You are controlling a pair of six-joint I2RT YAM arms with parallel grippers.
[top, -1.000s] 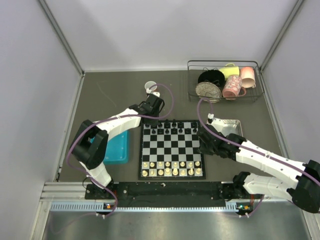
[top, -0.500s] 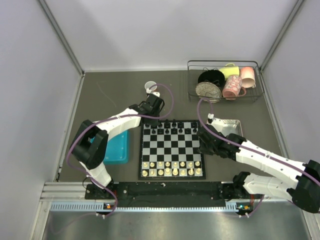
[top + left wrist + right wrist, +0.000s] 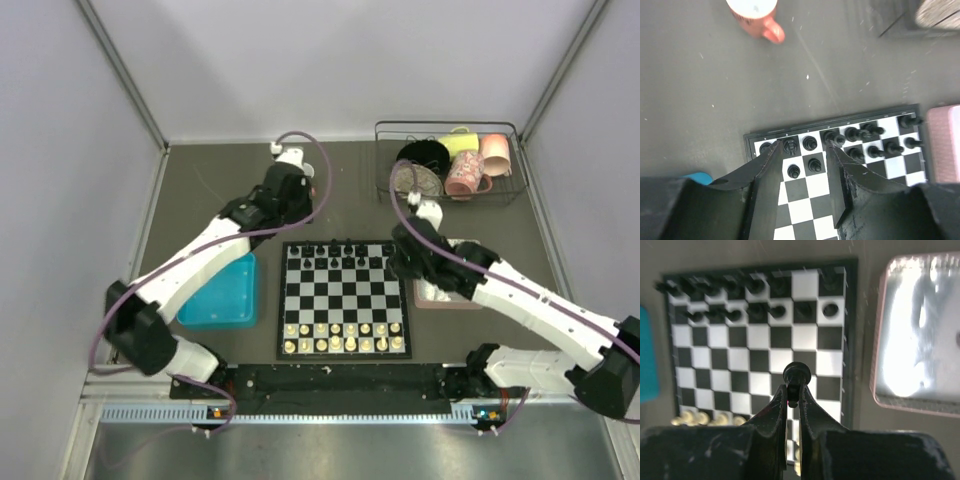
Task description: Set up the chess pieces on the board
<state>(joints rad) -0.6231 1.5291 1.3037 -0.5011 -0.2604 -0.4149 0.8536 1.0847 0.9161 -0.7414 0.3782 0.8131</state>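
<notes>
From the overhead camera you see the chessboard (image 3: 344,296) in the centre of the frame on a dark grey table (image 3: 350,170). The black chess pieces (image 3: 345,255) are lined along its top two rows and cream-white pieces (image 3: 345,336) along its bottom two rows. A teal tray (image 3: 215,300) lies just left of the board. A pink tray (image 3: 440,300) lies just right of it, partly under your right arm. A wire basket (image 3: 420,123) of cups sits in the upper right.

In the right wrist view, your right gripper (image 3: 794,390) pinches a single round-headed black piece (image 3: 797,373) in the middle of the frame, over the board's squares. It is held clear of the board.

In the left wrist view, your left gripper (image 3: 804,150) has its fingers partly open over the board's upper left squares, with black pieces standing on the board between them. A pale cup with a pink handle (image 3: 755,10) sits at the top of that frame
</notes>
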